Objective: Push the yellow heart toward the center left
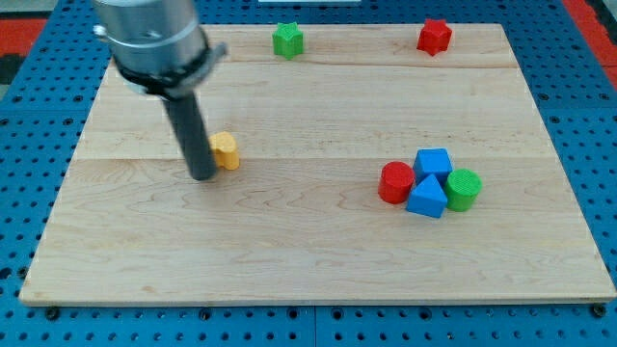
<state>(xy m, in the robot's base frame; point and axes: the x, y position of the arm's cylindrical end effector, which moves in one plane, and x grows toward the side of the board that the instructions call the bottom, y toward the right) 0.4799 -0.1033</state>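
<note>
Blue triangle block [426, 199] sits nearest us. Our tip [203, 176] has no fingers; it touches the yellow heart [226, 150] near the board's left edge. Small, light, slides easily; we push its left side.

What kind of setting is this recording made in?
Probably a robotics lab bench: a wooden board lies on a blue perforated base, small toy blocks such as the yellow heart are scattered on it, and my tip sits just left of that heart.
</note>
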